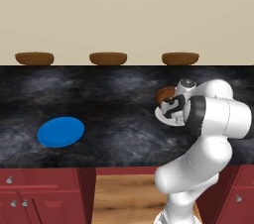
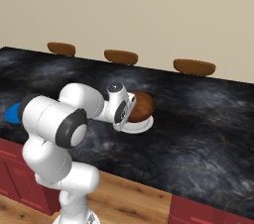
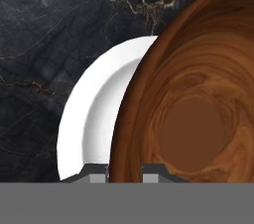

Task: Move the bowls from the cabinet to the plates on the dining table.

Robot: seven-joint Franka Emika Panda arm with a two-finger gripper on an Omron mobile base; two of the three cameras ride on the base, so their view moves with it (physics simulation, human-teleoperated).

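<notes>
The relation that matters is the wooden bowl (image 3: 193, 119) against the white plate (image 3: 94, 119): in the hand view the bowl fills the right of the frame, covering the plate's right part, and seems off-centre over it. The tool (image 3: 125, 171), at bottom centre, is narrowly closed astride the bowl's rim. In the right base view bowl and plate sit mid-frame on the surface (image 2: 198, 119); the blue plate (image 1: 60, 132) lies lower left.
</notes>
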